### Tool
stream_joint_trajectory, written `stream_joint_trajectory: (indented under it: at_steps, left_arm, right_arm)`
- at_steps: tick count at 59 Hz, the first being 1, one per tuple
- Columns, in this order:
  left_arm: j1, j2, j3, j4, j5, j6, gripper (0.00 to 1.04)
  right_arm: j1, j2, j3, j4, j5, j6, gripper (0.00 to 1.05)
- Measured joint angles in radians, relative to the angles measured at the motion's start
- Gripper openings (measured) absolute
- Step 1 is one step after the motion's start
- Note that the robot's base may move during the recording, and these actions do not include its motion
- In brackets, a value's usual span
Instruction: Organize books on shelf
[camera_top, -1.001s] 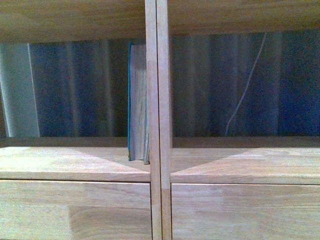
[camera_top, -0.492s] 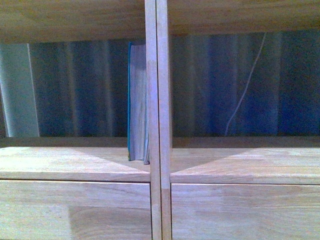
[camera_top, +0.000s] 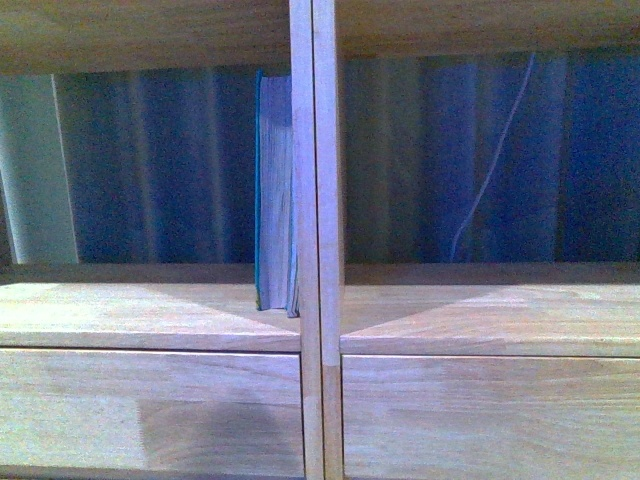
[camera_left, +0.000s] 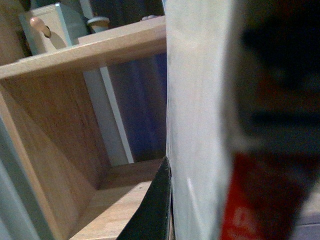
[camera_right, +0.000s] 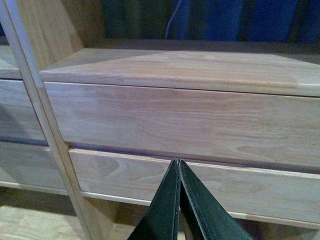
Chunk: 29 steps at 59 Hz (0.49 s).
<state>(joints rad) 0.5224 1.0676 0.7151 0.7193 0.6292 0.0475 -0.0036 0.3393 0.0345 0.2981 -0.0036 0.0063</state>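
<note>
1. My left gripper (camera_left: 169, 175) is clamped on the softcover (camera_left: 200, 125); one dark finger (camera_left: 150, 215) presses its white cover, the other is hidden.
2. My right gripper (camera_right: 178, 167) is closed, fingertips touching, empty, facing the drawer fronts (camera_right: 175, 120).
3. The teal book (camera_top: 275, 190) stands upright at the right edge of the shelf's (camera_top: 130, 310) left board, against the central upright (camera_top: 315, 200).

The book (camera_left: 200, 125) is blurred and its white cover fills much of the view, with a red patch of white letters low down. One dark finger (camera_left: 152, 212) of the hand (camera_left: 169, 200) lies flat against the cover; the other is hidden. Beyond the finger opens a light-wood shelf (camera_left: 55, 150) compartment, with a white post (camera_left: 112, 120) and blue curtain (camera_left: 142, 100) behind. A pale box (camera_left: 47, 30) with a round knob sits on the board above.
</note>
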Motion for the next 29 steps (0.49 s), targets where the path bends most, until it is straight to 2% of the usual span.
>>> stream_joint_trajectory:
  at_steps: [12, 29]
  left_arm:
    - [-0.092, 0.241, 0.09, 0.121, 0.0, -0.036, 0.07]
    - [-0.207, 0.484, 0.228, 0.185, 0.015, -0.07, 0.07]
  right_arm:
    - [0.0, -0.059, -0.021, -0.015, 0.003, -0.001, 0.03]
    - [0.0, -0.134, -0.021, -0.092, 0.003, -0.001, 0.03]
